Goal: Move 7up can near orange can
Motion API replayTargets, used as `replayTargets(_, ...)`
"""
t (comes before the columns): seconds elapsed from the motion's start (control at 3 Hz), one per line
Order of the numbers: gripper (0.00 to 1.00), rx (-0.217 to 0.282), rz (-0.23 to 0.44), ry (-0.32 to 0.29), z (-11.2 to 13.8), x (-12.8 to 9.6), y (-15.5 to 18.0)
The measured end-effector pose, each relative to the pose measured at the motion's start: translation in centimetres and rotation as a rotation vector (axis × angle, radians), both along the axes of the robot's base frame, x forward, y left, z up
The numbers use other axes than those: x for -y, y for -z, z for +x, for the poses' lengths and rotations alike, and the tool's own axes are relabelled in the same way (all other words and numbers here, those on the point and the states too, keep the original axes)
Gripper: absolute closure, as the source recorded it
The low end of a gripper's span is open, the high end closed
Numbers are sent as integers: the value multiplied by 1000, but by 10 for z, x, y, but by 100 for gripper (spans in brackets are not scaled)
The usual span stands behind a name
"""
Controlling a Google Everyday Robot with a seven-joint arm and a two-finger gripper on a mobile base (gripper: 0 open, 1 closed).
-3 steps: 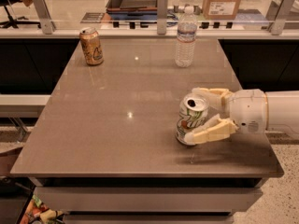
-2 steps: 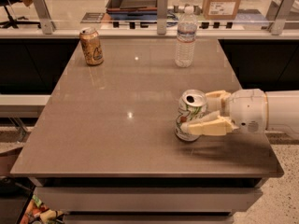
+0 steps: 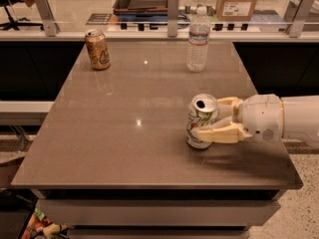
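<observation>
Sideways from the right edge, the gripper (image 3: 208, 119) reached over the brown table (image 3: 124, 133), its two pale fingers (image 3: 219, 133) pressed against opposite sides of the 7up can (image 3: 201, 117), pinching it. That can stood in the table's right front part, open silver top facing up. Well apart, at the far left corner, stood the orange can (image 3: 97, 50). A clear water bottle (image 3: 198, 39) stood upright near the far edge, right of centre.
</observation>
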State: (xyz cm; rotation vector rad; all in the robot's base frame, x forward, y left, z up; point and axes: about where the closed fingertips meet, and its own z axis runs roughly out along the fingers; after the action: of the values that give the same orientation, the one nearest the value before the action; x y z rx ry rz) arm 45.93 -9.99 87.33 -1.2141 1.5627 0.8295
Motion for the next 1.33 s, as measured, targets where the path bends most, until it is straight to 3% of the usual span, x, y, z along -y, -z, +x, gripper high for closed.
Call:
replayTargets(0.33, 100, 1, -1, -4, 0, -2, -1)
replayTargets(1.0, 100, -10, 5, 9, 25, -18, -23)
replayTargets(1.33, 100, 0, 19, 77, 45, -39, -42)
